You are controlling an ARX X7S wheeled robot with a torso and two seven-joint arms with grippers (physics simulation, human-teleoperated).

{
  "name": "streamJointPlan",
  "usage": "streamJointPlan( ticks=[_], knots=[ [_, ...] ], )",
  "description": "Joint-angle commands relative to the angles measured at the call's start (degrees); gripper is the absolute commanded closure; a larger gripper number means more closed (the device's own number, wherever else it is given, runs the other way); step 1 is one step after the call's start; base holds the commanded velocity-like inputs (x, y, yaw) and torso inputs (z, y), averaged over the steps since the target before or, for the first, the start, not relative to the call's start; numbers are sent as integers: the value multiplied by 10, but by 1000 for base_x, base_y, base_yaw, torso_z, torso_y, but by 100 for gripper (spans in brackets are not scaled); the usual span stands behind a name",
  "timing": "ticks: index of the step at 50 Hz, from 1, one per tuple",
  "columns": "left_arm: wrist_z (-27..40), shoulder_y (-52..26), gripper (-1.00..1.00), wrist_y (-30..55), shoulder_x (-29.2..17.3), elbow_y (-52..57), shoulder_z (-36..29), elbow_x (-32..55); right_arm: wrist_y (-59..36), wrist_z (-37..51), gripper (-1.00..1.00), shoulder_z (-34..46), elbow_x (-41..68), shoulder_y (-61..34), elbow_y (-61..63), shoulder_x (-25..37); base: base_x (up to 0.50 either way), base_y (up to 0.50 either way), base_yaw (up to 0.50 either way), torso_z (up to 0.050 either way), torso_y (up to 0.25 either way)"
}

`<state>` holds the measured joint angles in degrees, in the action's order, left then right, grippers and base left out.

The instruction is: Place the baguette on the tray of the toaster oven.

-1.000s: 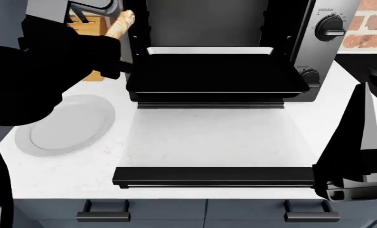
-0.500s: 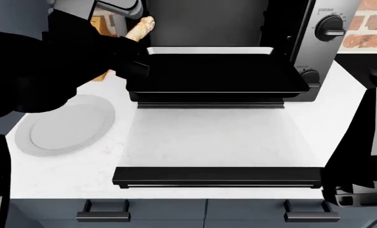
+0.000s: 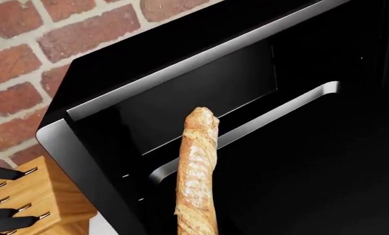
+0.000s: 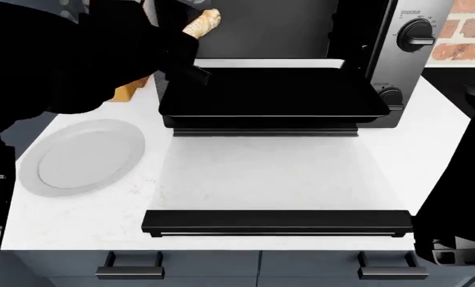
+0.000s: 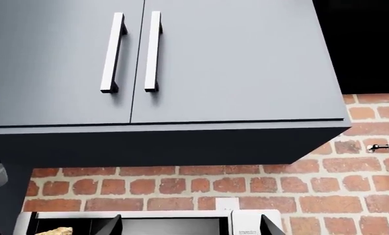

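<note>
The baguette (image 4: 203,24) is golden-tan and crusty. My left gripper (image 4: 185,46) is shut on its near end and holds it in the air above the back left corner of the tray (image 4: 273,92). In the left wrist view the baguette (image 3: 198,166) points at the toaster oven's dark opening, over the tray's shiny rim (image 3: 260,122). The black tray sticks out of the toaster oven (image 4: 397,60). My right gripper (image 5: 191,227) is open and empty, pointing up at the wall cupboards; its arm (image 4: 461,203) is at the right edge of the counter.
A round light grey plate (image 4: 82,156) lies on the white counter at the left. A long black bar handle (image 4: 277,222) lies along the counter's front edge. A wooden knife block (image 3: 24,196) stands left of the oven. Brick wall is behind.
My left arm has carried the baguette to the right, from beside the knife block to above the tray's back left corner. My right arm has shifted slightly right.
</note>
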<state>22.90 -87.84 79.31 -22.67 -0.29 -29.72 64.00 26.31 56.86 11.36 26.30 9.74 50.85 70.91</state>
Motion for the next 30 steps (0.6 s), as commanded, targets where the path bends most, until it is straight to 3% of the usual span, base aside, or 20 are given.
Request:
streamJointPlan(
  ticks=[1,30],
  knots=[
    [-39,-28,100,-23,5,-23,-37,-25,12,4,-100,-12,-3,18,-3,4,0,0,0,0,0],
    [-54,-34,100,-25,8,-52,-54,-17,34,9,-100,-32,-13,54,-17,-2,0,0,0,0,0]
  ],
)
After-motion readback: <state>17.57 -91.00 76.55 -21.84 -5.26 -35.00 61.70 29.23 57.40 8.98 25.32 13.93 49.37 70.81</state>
